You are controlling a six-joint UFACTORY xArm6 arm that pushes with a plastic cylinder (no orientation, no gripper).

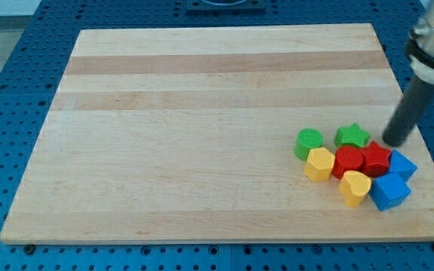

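My tip point(395, 142) rests on the wooden board point(202, 113) at the view's right, just above and right of a tight cluster of blocks. Nearest to it are the red star-like block point(376, 158) and the blue triangular block, each a small gap away; I cannot tell if it touches either. To the left sit a green star block, a green cylinder point(308, 141), a yellow hexagonal block point(319, 163) and a red rounded block point(347, 160). Below lie a yellow heart block point(354, 187) and a blue cube point(389, 190).
The board lies on a blue perforated table point(6, 90). The cluster sits close to the board's right and bottom edges. The arm's grey body point(432, 45) enters from the view's top right.
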